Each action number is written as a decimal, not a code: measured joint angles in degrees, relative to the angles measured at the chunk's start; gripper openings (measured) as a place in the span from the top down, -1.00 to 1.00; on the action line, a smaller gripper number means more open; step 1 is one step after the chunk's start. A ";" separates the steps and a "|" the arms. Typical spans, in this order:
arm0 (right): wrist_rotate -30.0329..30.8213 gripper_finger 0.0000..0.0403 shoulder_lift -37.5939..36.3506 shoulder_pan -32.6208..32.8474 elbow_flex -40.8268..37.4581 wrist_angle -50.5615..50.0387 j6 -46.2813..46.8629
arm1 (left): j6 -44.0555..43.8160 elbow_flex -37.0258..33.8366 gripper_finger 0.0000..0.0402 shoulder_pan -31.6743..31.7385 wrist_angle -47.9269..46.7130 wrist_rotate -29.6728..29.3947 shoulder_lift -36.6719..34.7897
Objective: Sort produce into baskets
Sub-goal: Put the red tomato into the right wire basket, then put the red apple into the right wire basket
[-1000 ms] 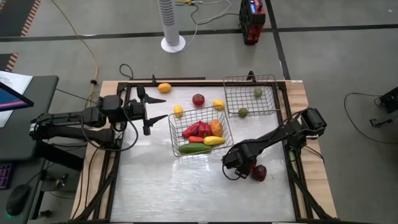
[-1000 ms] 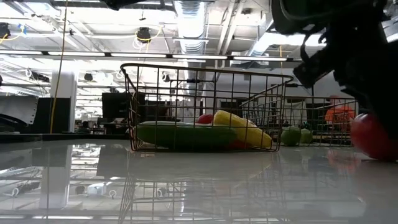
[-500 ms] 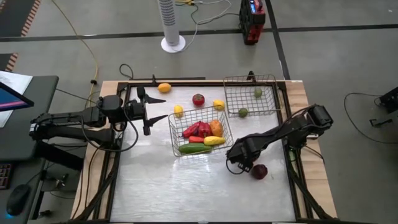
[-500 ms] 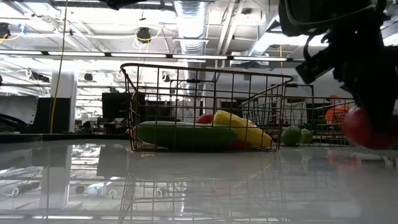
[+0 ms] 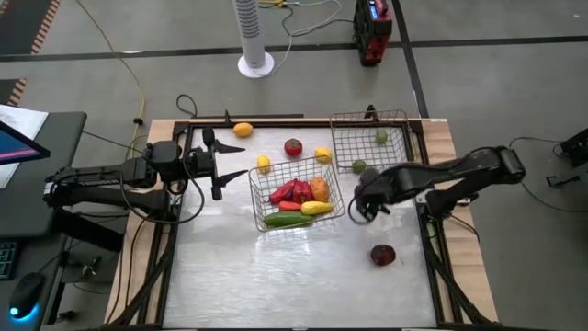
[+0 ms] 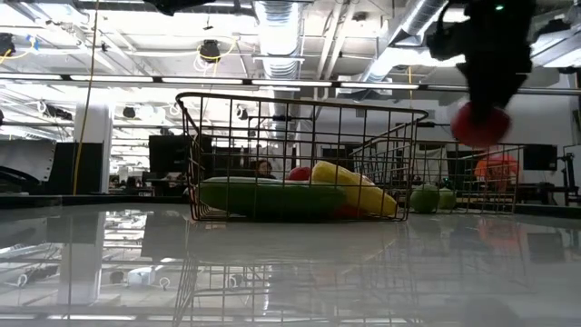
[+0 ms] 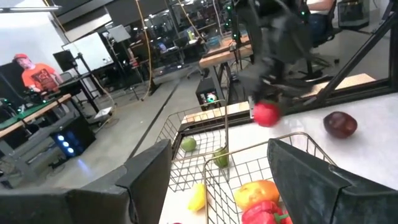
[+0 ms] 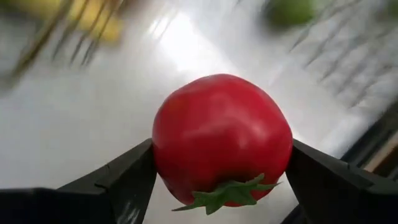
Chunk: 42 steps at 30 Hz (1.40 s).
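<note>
1. I had the right gripper (image 5: 365,207) up in the air, a bit to the 3 o'clock side of the middle of the surface (image 5: 276,276). Its fingers were shut part way on a red tomato (image 8: 221,140) with a green stem.

2. I think the step was carrying the tomato to a basket. One basket (image 5: 295,193) sat near the middle with red peppers (image 5: 292,192), a cucumber (image 5: 287,221) and corn (image 5: 316,209) in it. The other basket (image 5: 371,140) sat at about 1 o'clock with two small green pieces inside.

3. Next I would need to move over the right basket and open the fingers on the move, still high. I could not tell for sure which basket that was.

4. The left gripper (image 5: 225,162) waited at about 10 o'clock. Its fingers were open and held nothing.

5. A dark red piece (image 5: 382,255) lay loose at about 4 o'clock. Yellow lemons (image 5: 243,130) and another red piece lay loose near 12 o'clock.

6. The right wrist view showed the tomato tight between both fingers. The high view hid it under the arm.

7. The low view showed the tomato hanging well above the surface.
</note>
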 joint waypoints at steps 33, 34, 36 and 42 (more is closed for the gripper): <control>-2.30 -0.96 -2.50 -26.70 3.90 11.68 -24.78 | 1.51 0.02 -0.25 0.02 -1.75 -1.75 -0.02; -2.54 -0.96 -2.68 -24.33 4.12 11.05 -22.93 | 1.51 0.02 -0.25 0.02 -1.73 -1.75 -0.02; -4.39 -0.96 -2.83 -19.10 4.15 9.68 -18.23 | 1.47 0.02 -0.25 0.02 -1.76 -1.75 -0.02; -14.21 -0.96 0.46 -2.09 4.15 5.46 -2.13 | -0.73 0.02 -0.25 0.02 -3.45 -1.71 -0.02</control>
